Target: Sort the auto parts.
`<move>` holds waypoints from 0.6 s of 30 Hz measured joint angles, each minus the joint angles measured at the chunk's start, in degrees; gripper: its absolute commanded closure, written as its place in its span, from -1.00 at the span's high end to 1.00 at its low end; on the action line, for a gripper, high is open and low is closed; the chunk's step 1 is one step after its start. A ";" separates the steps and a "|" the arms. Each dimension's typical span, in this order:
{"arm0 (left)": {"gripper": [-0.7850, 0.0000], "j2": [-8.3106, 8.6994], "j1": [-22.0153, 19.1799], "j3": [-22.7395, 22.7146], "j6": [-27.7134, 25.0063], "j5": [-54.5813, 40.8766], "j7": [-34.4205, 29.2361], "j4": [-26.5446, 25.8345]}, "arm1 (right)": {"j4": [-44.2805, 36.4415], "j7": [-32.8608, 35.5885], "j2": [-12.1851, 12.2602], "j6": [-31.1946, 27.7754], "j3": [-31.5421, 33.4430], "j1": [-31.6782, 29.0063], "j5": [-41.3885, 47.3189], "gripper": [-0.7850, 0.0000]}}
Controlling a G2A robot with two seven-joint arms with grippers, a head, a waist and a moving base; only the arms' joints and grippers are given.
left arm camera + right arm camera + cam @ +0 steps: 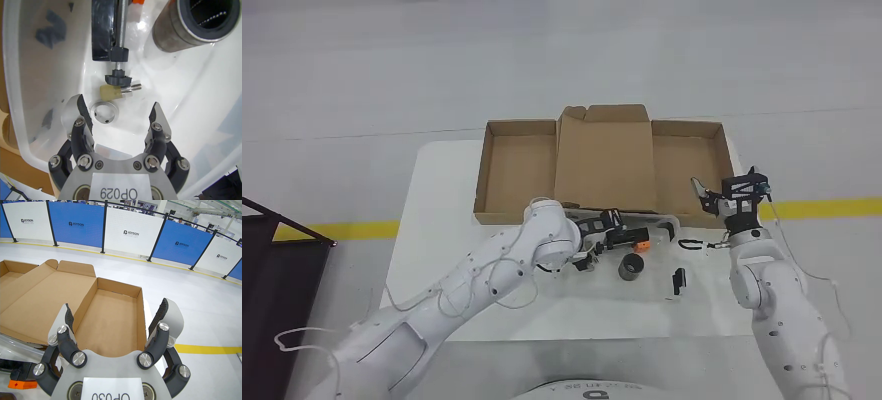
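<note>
My left gripper [118, 103] hangs open inside a clear plastic tray [11, 94], empty. Just beyond its fingertips lie a silver ring [104, 114] and a beige bumper with a threaded stud [115, 91]. Past them is a black screw clamp [118, 78] with an orange piece [640, 243], and a dark cylindrical linear bearing lies beside it. In the top view the left gripper [587, 262] is at the table's middle. My right gripper [116, 304] is open and empty above the near wall of the cardboard box's right compartment [113, 317].
The cardboard box [604, 160] has two compartments and stands at the table's back. A small black part [678, 281] lies on the white table between the arms. A black frame [272, 260] stands left of the table.
</note>
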 measured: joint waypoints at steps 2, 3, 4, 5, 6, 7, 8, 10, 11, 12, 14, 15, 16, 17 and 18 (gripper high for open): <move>0.54 -0.30 -0.31 0.27 0.06 -0.32 0.38 0.80 | 0.00 0.00 0.00 0.00 0.00 0.00 0.00 0.87; 0.52 -0.46 -0.52 0.37 0.07 -0.43 0.57 1.29 | 0.00 0.00 0.00 0.00 0.00 0.00 0.00 0.93; 0.52 -0.56 -0.65 0.42 0.08 -0.48 0.69 1.61 | 0.00 0.00 0.00 0.00 0.00 0.00 0.00 0.96; 0.52 -0.64 -0.75 0.47 0.12 -0.51 0.77 1.89 | 0.00 0.00 0.00 0.00 0.00 0.00 0.00 1.00; 0.53 -0.75 -0.85 0.52 0.17 -0.53 0.84 2.15 | 0.00 0.00 0.00 0.00 0.00 0.00 0.00 1.00; 0.52 -0.82 -0.90 0.56 0.21 -0.54 0.91 2.29 | 0.00 0.00 0.00 0.00 0.00 0.00 0.00 1.00; 0.52 -0.87 -0.92 0.59 0.24 -0.54 0.97 2.40 | 0.00 0.00 0.00 0.00 0.00 0.00 0.00 1.00; 0.53 -0.96 -0.88 0.60 0.17 -0.63 1.28 2.65 | 0.00 0.00 0.00 0.00 0.00 0.00 0.00 1.00; 0.53 -0.98 -0.82 0.55 0.09 -0.72 1.47 2.80 | 0.00 0.00 0.00 0.00 0.00 0.00 0.00 1.00; 0.52 -0.99 -0.76 0.47 -0.05 -0.85 1.71 3.05 | 0.00 0.00 0.00 0.00 0.00 0.00 0.00 1.00; 0.52 -1.00 -0.67 0.33 -0.31 -1.07 2.05 3.49 | 0.00 0.00 0.00 0.00 0.00 0.00 0.00 1.00; 0.52 -1.02 -0.62 0.24 -0.51 -1.27 2.32 3.76 | 0.00 0.00 0.00 0.00 0.00 0.00 0.00 1.00; 0.49 -1.03 -0.60 0.18 -0.68 -1.40 2.50 3.96 | 0.00 0.00 0.00 0.00 0.00 0.00 0.00 1.00; 0.49 -1.05 -0.60 0.14 -0.84 -1.46 2.68 4.16 | 0.00 0.00 0.00 0.00 0.00 0.00 0.00 1.00; 0.48 -1.08 -0.62 0.12 -1.03 -1.52 2.90 4.45 | 0.00 0.00 0.00 0.00 0.00 0.00 0.00 1.00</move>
